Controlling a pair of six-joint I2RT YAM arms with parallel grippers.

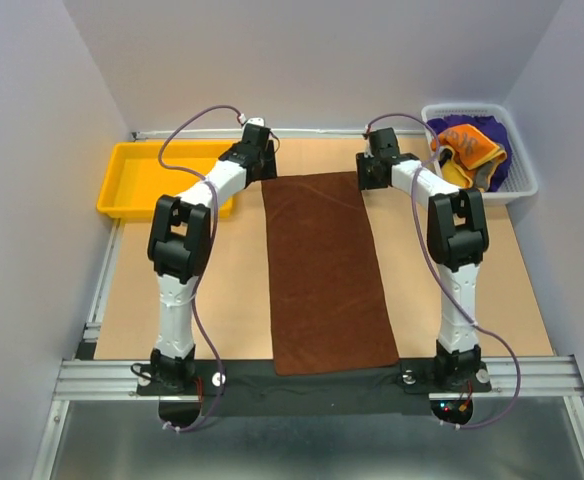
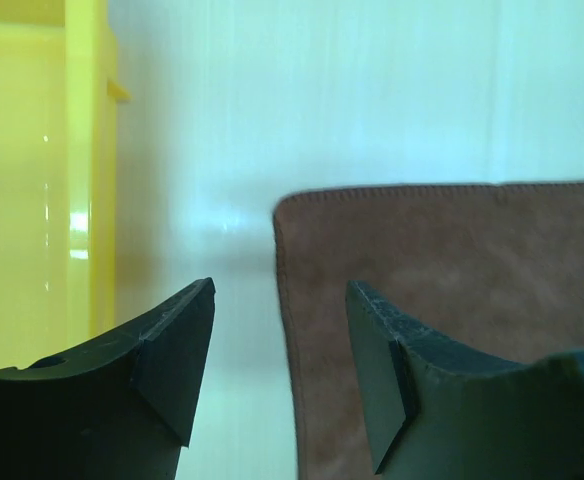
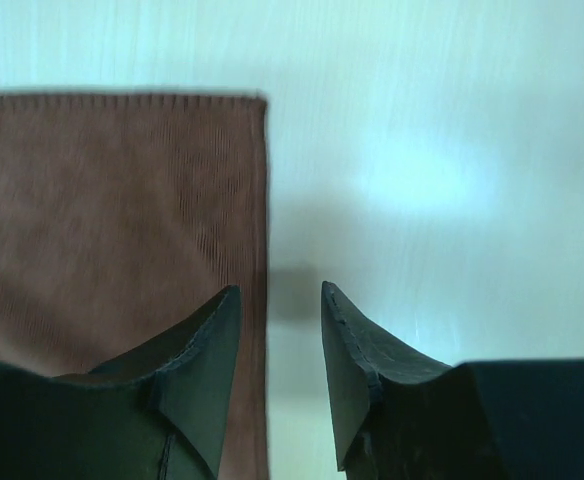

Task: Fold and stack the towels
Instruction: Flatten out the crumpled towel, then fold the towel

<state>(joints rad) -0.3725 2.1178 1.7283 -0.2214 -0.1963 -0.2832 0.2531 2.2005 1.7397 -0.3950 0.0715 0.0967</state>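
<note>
A plain dark brown towel (image 1: 327,270) lies spread flat as a long strip down the middle of the table. My left gripper (image 1: 267,170) hovers at its far left corner. In the left wrist view the left gripper (image 2: 281,285) is open, and the brown towel's (image 2: 452,260) left edge runs between the fingers. My right gripper (image 1: 368,178) is at the far right corner. The right gripper (image 3: 280,288) is open with a narrower gap straddling the right edge of the brown towel (image 3: 112,210). A purple towel (image 1: 484,132) and an orange towel (image 1: 462,152) lie bunched in the basket.
A yellow plastic tray (image 1: 132,180) stands at the back left, and its wall (image 2: 32,180) shows just left of the left fingers. A white mesh basket (image 1: 517,185) sits at the back right. Bare tan tabletop (image 1: 222,290) flanks the brown towel on both sides.
</note>
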